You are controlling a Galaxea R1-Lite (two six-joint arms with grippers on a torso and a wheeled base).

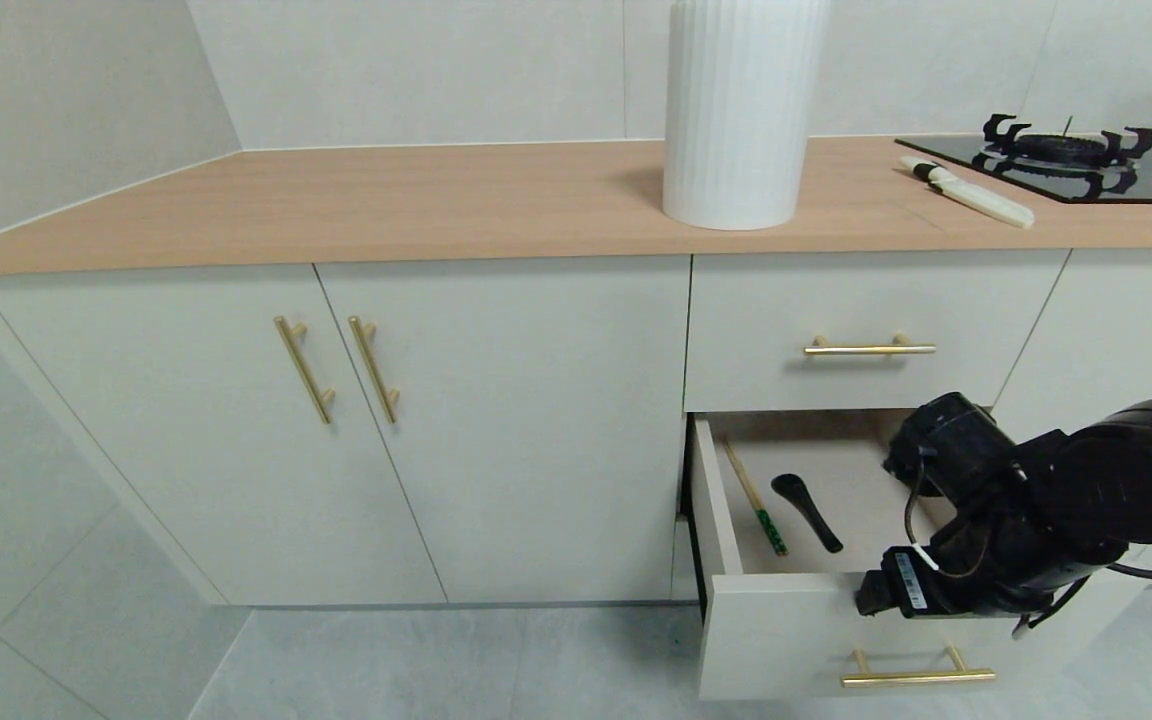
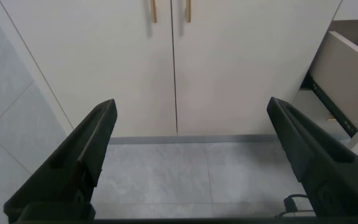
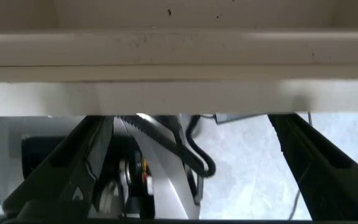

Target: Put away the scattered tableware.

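Note:
The lower drawer (image 1: 786, 630) stands pulled out below the counter. Inside it lie a pair of wooden chopsticks (image 1: 754, 497) with green tips and a black spoon (image 1: 808, 512). A white knife (image 1: 966, 192) rests on the counter beside the stove. My right arm (image 1: 996, 510) hangs over the drawer's front right corner. In its wrist view the right gripper (image 3: 188, 168) is open, nothing between its fingers, with the drawer's front edge (image 3: 179, 68) just beyond them. My left gripper (image 2: 190, 109) is open and empty, low in front of the cabinet doors (image 2: 173, 62).
A tall white ribbed cylinder (image 1: 741, 110) stands on the wooden counter (image 1: 386, 200). A black gas hob (image 1: 1086, 160) is at the right end. The upper drawer (image 1: 866, 330) is closed, and the open drawer's side (image 2: 347, 68) juts out over the grey tiled floor (image 2: 185, 180).

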